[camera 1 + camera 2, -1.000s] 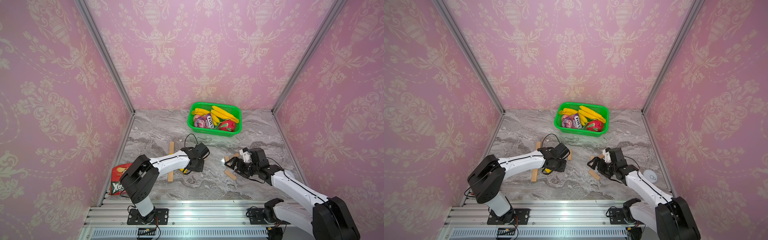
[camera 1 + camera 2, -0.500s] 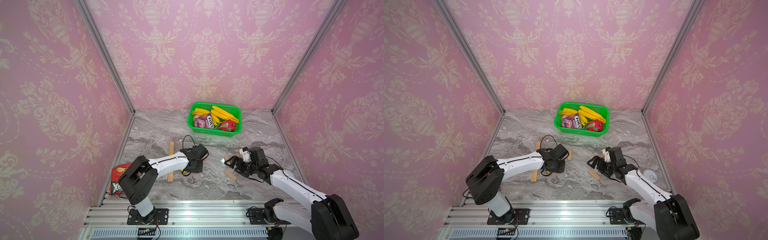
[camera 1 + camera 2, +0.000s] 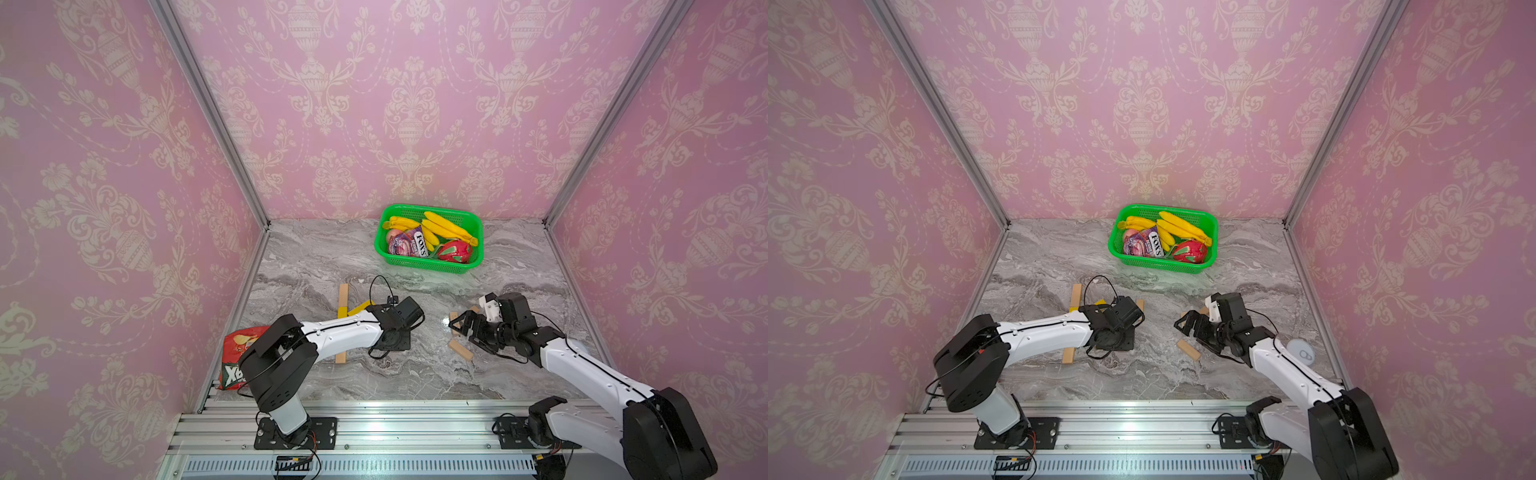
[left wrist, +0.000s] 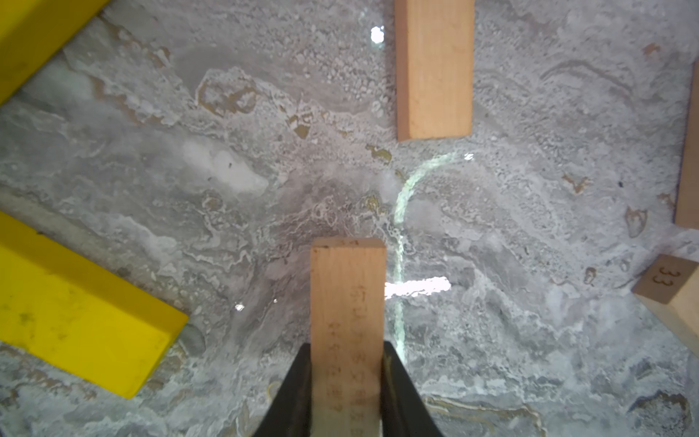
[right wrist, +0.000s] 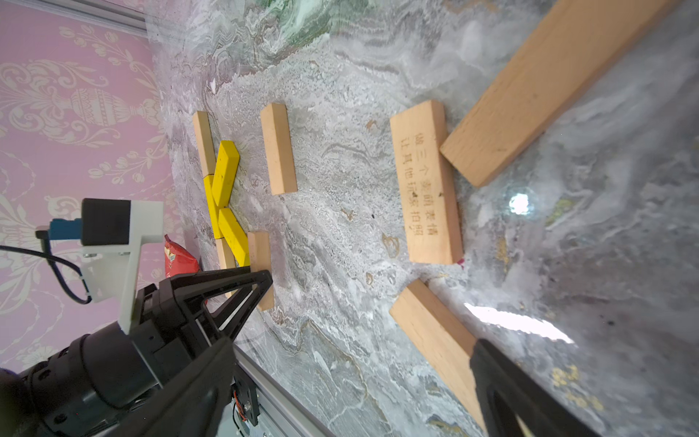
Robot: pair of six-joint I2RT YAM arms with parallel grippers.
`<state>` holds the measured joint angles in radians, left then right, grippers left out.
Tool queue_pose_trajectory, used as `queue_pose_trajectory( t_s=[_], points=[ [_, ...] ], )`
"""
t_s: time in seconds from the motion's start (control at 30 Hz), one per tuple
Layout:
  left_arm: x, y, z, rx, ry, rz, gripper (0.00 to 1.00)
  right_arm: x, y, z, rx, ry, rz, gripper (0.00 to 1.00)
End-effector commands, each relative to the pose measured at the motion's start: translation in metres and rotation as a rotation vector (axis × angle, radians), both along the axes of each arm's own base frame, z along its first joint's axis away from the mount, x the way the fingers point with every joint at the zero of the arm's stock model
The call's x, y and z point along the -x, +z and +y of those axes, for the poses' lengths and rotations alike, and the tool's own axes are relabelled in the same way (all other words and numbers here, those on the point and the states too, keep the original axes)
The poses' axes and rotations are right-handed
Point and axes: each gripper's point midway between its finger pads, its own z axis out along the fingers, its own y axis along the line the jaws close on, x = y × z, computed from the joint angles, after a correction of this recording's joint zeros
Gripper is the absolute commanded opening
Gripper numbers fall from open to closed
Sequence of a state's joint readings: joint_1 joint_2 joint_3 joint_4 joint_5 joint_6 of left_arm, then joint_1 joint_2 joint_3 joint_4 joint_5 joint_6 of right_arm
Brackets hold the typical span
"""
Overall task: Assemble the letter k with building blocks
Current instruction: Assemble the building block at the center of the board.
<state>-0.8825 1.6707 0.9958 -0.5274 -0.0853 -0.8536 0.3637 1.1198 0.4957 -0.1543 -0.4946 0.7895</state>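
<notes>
One wood bar (image 4: pixel 347 287) half-cropped (pinched in left tool (image 4: pixel 346 346)).

Stem bars (image 3: pixel 343 296), centre-left in both top views: middle hidden under left arm (image 3: pixel 340 332). Chip bag (image 3: pixel 232 345), lower left in a top view: partly behind it. Gripped wood bar (image 4: pixel 347 302): engraving blurred.

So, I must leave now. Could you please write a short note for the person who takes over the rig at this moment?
Left fingers: shut on a wood block, close to the tip of the lower yellow arm.
Right fingers: open, over three loose wood blocks.
Done: a K with a wood-yellow-wood stem and two yellow arms.
To do: set down the held block; a single wood block and the loose three belong to no letter yet.
</notes>
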Motion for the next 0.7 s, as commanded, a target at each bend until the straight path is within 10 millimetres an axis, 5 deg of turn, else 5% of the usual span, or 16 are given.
queue_pose_trajectory(
  t_s=[0.0,0.67],
  points=[
    [0.001,0.005,-0.003,0.017,0.018,-0.019,0.2,0.0,0.002,0.003,-0.004,0.018,-0.02,1.0],
    [-0.004,0.015,-0.003,0.003,0.074,-0.064,0.2,0.005,0.005,0.005,-0.038,0.031,-0.052,1.0]
  ],
)
